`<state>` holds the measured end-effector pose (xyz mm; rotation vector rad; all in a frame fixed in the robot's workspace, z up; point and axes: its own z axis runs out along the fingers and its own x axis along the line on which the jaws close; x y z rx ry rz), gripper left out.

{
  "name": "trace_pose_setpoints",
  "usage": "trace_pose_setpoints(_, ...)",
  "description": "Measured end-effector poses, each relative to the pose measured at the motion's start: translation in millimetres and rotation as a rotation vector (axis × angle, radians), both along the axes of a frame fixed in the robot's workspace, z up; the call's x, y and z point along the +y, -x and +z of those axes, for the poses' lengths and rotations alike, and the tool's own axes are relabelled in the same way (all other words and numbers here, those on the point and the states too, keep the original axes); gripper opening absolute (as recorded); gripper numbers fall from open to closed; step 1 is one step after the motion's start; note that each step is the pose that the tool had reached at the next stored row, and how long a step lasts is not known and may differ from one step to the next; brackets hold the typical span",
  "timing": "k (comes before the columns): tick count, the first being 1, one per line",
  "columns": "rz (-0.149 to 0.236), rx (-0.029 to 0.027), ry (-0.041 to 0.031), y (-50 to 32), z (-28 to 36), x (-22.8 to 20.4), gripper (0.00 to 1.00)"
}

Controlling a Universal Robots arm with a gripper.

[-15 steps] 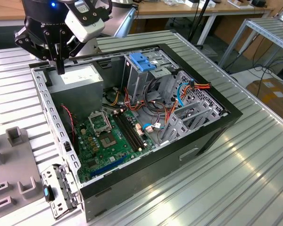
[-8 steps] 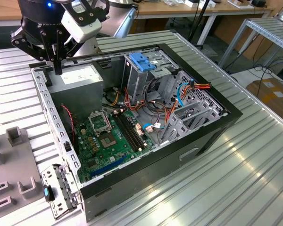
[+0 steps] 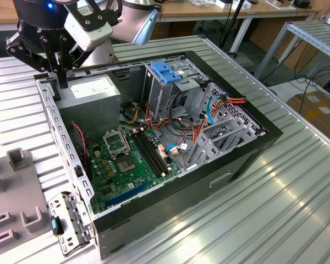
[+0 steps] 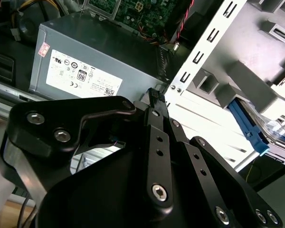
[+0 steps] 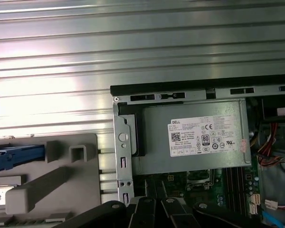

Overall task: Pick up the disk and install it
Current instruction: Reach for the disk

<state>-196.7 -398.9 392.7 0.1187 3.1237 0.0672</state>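
Hovering at the exterior view's upper left, gripper [image 3: 62, 83] sits closed, empty; disk [image 4: 249, 128] not yet picked, so grasping likely needs jaws opened.

The table [image 3: 297, 181] is ribbed bare metal with a bright, glossy sheen. The computer case [image 3: 170, 212] is matt black outside and dull grey sheet metal within. The power supply box [image 5: 154, 161] is smooth grey metal with a white paper sticker [image 5: 206, 135]; the gripper [image 4: 154, 93] is matt black metal, the disk [image 4: 247, 124] shows a blue plastic rail, and the fixture [image 5: 61, 180] looks like matt grey plastic.
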Motion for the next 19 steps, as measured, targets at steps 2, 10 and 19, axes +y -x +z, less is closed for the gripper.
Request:
trace_pose_setpoints(2, 0.0, 0.0001, 0.0, 1.7, 0.0, 0.0, 0.11)
trace_pose_setpoints(10, 0.0, 0.0004, 0.0001, 7.8, 0.0, 0.0, 0.11)
trace_pose_setpoints(19, 0.0, 0.0006, 0.0, 14.0, -0.1, 0.0, 0.11)
